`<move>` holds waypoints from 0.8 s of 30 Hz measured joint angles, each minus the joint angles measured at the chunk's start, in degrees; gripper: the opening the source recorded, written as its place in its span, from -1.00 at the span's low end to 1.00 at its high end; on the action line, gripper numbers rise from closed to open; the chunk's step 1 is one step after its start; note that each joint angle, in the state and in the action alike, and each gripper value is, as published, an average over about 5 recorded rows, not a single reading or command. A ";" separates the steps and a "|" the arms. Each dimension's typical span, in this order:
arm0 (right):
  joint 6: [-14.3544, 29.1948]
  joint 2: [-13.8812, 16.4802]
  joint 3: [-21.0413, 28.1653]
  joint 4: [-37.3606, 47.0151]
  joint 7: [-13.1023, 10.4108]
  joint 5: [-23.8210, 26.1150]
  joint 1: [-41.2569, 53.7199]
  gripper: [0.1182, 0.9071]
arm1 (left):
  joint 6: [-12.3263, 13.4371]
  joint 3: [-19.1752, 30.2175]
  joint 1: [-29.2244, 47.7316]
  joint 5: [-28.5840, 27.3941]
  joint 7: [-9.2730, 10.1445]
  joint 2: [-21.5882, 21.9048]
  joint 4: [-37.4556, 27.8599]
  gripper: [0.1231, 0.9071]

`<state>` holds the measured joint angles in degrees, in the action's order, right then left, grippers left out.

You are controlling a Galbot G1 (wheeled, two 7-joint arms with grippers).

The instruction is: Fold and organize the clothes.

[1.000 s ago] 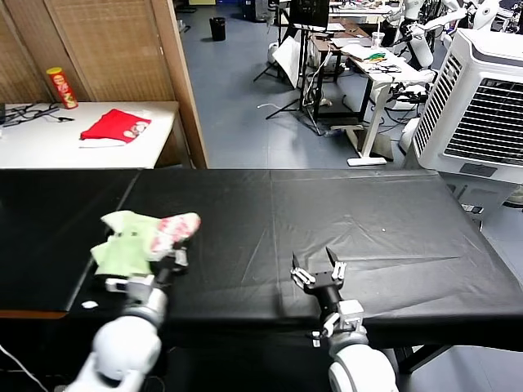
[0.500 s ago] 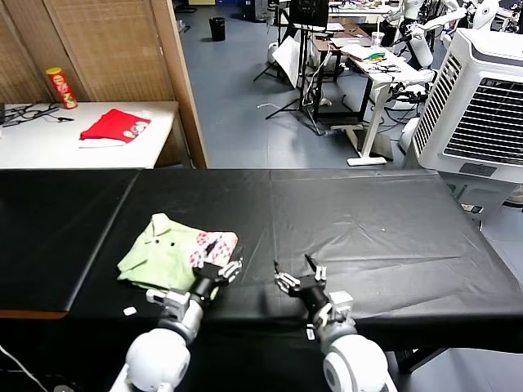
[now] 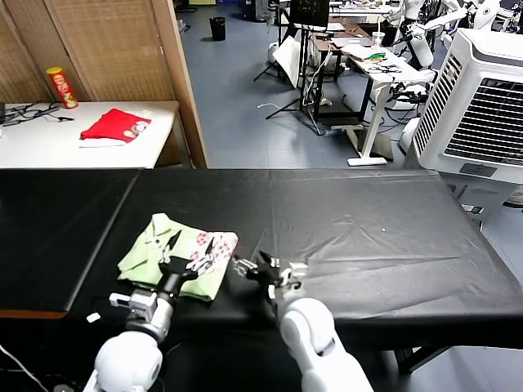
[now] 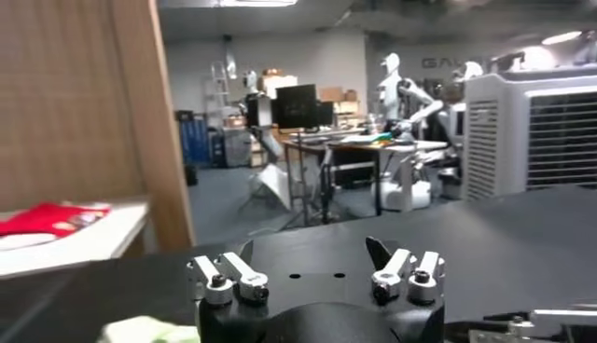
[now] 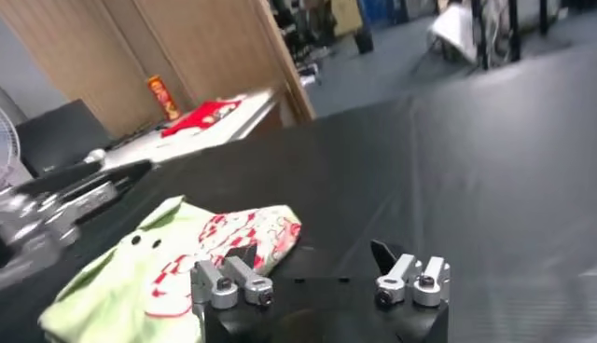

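- The shirt (image 3: 176,254) now lies as a folded bundle on the black counter (image 3: 368,220), near the front edge on your left side. A second ago it was held bunched up farther left.
- The left gripper (image 3: 189,249) has let go: its fingers, pinched on the fabric a second ago, are now spread, and it hovers over the shirt's floral patch.
- The right gripper (image 3: 263,263) has travelled left and now sits just beside the shirt's right edge, fingers spread, holding nothing.
- Judge the placing step complete. The bundle looks loose, so expect a tidying or pressing move next.
- Disregard the red garment (image 3: 115,126) on the side table (image 3: 49,147).
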<state>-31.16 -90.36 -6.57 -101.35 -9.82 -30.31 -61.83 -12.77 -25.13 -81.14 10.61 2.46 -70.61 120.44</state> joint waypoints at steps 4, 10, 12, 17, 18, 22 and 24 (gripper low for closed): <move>-0.01 -1.64 0.53 3.34 0.16 -0.78 2.33 0.46 | 0.38 -1.10 -1.12 0.00 0.41 -0.15 0.42 0.72; -0.09 -1.81 0.75 6.89 0.23 -1.31 4.76 -0.07 | 1.05 -3.09 -2.49 0.37 0.88 -0.06 1.25 0.72; -0.13 -1.81 0.78 7.73 0.26 -1.36 5.19 -0.31 | 1.14 -3.79 -2.77 0.54 0.90 -0.01 1.54 0.72; -0.43 -1.81 0.85 8.82 0.60 -1.28 5.74 -0.86 | 1.47 -5.22 -3.49 0.78 0.94 -0.06 2.00 0.72; -0.47 -1.82 0.79 8.91 0.79 -1.14 5.92 -0.90 | 1.55 -5.40 -3.58 0.78 0.95 -0.11 2.02 0.72; -0.43 -1.82 -0.02 9.08 2.13 0.26 7.15 -0.99 | 1.91 -6.09 -3.97 0.86 0.98 -0.27 1.99 0.72; -0.16 -1.83 -0.72 9.45 3.10 1.38 8.14 -0.99 | 2.10 -6.52 -4.17 1.02 1.00 -0.31 1.91 0.72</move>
<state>-31.31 -92.19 -7.29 -91.90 -6.72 -28.93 -53.69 -10.67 -31.64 -85.30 11.63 3.46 -70.92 122.35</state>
